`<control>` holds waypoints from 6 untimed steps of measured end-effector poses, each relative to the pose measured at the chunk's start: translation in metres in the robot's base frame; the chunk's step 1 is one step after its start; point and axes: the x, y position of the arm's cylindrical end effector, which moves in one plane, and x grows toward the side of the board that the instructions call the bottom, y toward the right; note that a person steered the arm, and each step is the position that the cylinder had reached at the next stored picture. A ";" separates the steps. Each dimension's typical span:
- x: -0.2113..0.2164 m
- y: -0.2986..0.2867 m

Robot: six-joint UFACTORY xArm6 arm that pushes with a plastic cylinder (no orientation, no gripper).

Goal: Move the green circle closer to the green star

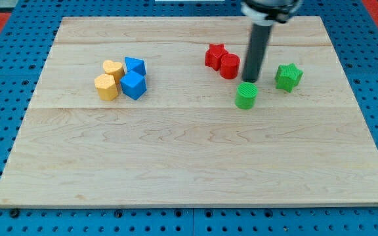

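— Where's our tip [250,80] sitting?

— Just above the green circle [246,96] in the view, nearly touching its top edge. We have no jaws to open or close, only the rod.

— And the green star [288,77]?

— Up and to the view's right of the circle, near but apart.

— So we're on the wrong side?

— We judge so. We'd want to get round to the circle's lower left and push toward the star.

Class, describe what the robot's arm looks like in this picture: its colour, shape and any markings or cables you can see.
Only the arm's end shows: a straight, dark grey rod, round like a cylinder, hanging from a wider, mostly light grey mount cut off by the view's top. My tip is plain and blunt. No cables, markings or labels are visible.
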 end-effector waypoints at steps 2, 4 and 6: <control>0.046 -0.015; 0.058 0.003; 0.040 0.045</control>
